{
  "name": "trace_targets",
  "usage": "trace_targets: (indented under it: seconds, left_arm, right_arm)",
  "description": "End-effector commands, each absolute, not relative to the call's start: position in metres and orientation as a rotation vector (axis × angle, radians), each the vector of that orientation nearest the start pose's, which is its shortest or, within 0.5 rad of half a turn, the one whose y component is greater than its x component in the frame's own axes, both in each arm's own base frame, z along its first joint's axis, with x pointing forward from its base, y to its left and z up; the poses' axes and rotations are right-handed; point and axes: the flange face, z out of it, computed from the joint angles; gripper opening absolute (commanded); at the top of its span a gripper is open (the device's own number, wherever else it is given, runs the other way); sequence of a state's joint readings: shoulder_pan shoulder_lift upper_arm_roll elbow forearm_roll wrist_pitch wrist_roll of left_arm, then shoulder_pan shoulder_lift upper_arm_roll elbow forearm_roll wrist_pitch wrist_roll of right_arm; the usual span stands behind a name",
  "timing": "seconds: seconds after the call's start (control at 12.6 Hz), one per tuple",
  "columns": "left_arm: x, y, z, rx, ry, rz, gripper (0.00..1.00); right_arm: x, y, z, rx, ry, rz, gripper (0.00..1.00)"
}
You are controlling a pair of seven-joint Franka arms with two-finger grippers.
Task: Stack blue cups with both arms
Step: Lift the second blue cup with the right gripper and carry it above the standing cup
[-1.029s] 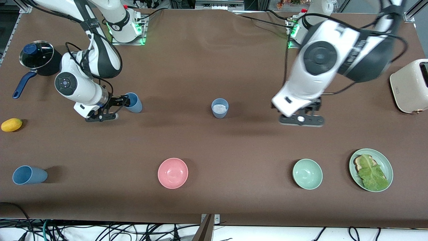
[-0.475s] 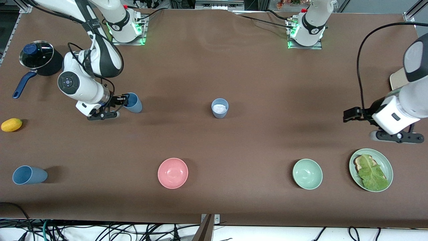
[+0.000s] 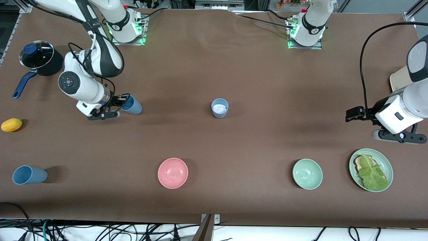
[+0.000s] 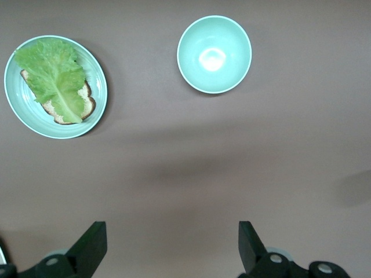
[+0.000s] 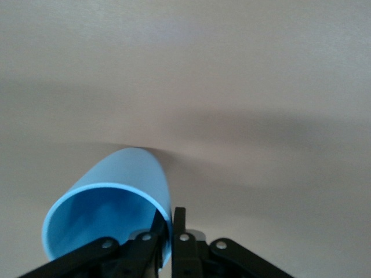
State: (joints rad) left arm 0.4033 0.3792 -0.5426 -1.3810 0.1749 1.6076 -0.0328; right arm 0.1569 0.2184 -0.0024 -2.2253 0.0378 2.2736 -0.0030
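We read no writing anywhere. Our right gripper (image 3: 119,104) pinches a blue cup (image 3: 132,104) by its rim, near the pot (image 3: 40,60). Our left gripper (image 4: 171,249) waits spread apart above bare table by the lettuce plate (image 3: 387,164).

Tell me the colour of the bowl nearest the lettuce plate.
The bowl is pale mint green, clearest in the left wrist view.

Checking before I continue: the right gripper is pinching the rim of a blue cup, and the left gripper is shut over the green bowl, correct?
Not quite. The left gripper is open, as the left wrist view shows, over bare table, not the green bowl. The right gripper does pinch the blue cup rim.
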Motion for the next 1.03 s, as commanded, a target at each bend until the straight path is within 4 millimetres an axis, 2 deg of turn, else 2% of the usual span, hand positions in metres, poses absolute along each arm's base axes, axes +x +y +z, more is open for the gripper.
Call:
trace_targets:
  seconds: [0.0,0.24,0.32,0.47,0.63,0.79,0.95]
  left_arm:
    - [0.642,-0.015,0.52,-3.129,0.145,0.164,1.0]
    - [0.636,0.0,0.524,-3.221,0.099,0.155,1.0]
    - [0.636,0.006,0.528,-3.206,0.072,0.102,1.0]
    - [0.616,0.007,0.533,-3.2,0.038,-0.032,1.0]
    - [0.584,0.014,0.547,-3.192,0.006,-0.138,1.0]
    - [0.557,0.02,0.534,-3.192,0.005,-0.073,1.0]
    - [0.557,0.023,0.54,-3.19,-0.002,-0.068,1.0]
  right_arm:
    - [0.52,0.096,0.276,-3.116,-0.176,0.258,0.0]
    - [0.549,0.113,0.32,-3.112,-0.16,0.309,0.0]
    - [0.556,0.123,0.334,-3.101,-0.144,0.31,0.0]
    - [0.559,0.151,0.354,-3.086,-0.086,0.321,0.0]
    - [0.552,0.202,0.374,-3.106,-0.011,0.31,0.0]
    - [0.544,0.261,0.388,-3.12,0.082,0.283,0.0]
    - [0.54,0.313,0.404,-3.129,0.175,0.282,0.0]
